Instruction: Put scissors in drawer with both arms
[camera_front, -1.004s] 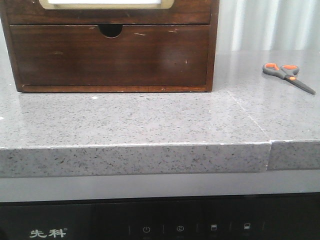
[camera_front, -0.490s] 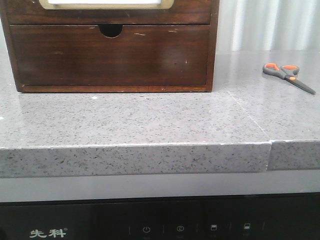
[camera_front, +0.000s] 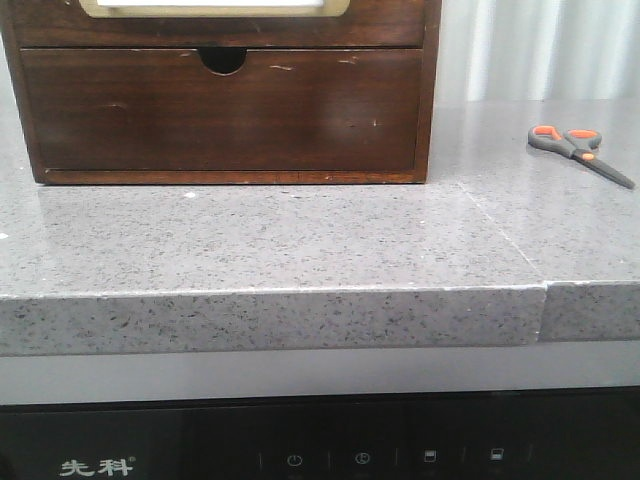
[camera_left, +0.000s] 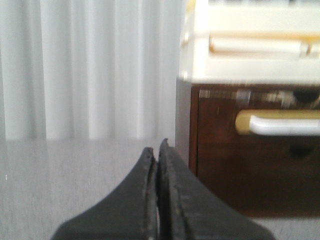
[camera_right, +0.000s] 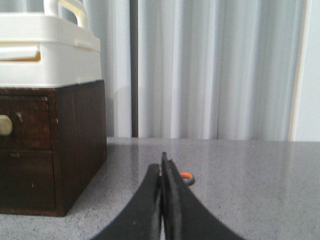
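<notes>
Grey speckled stone countertop (camera_front: 300, 240) with a seam toward its right side, pale pleated curtains (camera_right: 215, 70) behind, glossy black appliance panel (camera_front: 320, 445) below (white Chinese lettering), soft even light

One scissors (camera_front: 578, 150) lay on table (camera_front: 270, 240); two drawers: paneled drawer (camera_front: 215, 20), notched drawer (camera_front: 220, 110); one white container (camera_right: 47, 55).

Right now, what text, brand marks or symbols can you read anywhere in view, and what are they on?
"先科": white brand characters on the black panel below the countertop.
Small white icons along that panel: control symbols, too small to read.
Nothing legible on the scissors or cabinet.
</notes>
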